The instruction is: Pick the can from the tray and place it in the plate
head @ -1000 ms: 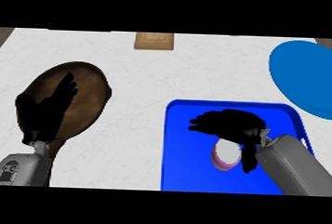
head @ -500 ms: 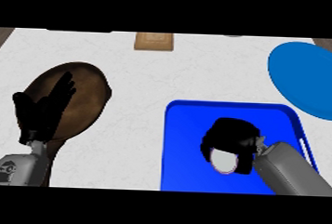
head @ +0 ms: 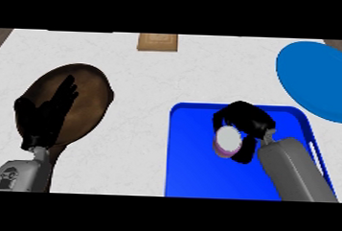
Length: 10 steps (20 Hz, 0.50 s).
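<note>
One can [head: 227, 140] is over the blue tray [head: 193, 161], pale end facing up. My right hand [head: 246, 121] curls round it from above, forearm angling in from lower right. One blue plate [head: 313, 84] sits far right. My left hand [head: 45, 115] rests open over one brown pan [head: 90, 93].

**A kitchen counter, seen from above**

A pale, lightly mottled counter top [head: 175, 79] is filling the view, and tableware is lying across it: a blue plate [head: 313, 84], a blue tray [head: 193, 161], and a brown wooden pan-shaped dish [head: 86, 93]. A small wooden board [head: 158, 41] is sitting at the far edge.
</note>
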Motion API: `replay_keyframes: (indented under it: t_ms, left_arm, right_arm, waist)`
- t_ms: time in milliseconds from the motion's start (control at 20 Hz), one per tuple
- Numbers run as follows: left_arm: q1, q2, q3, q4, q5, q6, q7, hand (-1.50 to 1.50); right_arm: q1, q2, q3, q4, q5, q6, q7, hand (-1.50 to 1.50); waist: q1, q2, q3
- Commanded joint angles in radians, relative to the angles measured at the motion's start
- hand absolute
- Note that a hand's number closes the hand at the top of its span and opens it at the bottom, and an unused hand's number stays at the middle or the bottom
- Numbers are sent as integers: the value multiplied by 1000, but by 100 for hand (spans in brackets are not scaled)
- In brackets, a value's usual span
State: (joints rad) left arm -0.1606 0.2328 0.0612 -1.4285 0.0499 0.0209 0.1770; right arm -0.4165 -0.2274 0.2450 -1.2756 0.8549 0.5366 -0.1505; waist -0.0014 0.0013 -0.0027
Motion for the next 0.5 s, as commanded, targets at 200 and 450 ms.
replay_keyframes:
  t_ms: [200, 450]
  left_arm:
    - [-1, -1, 11, 47, 2, -14, -35, 0]
    - [59, 13, 19, 6, 15, -33, -41, 0]
  right_arm:
    - [-127, 101, -164, -19, 98, -318, 271, 150]
    - [-110, 55, -247, -173, 160, -540, 290, 150]
  waist:
    - [2, 0, 2]
    - [-5, -8, 2]
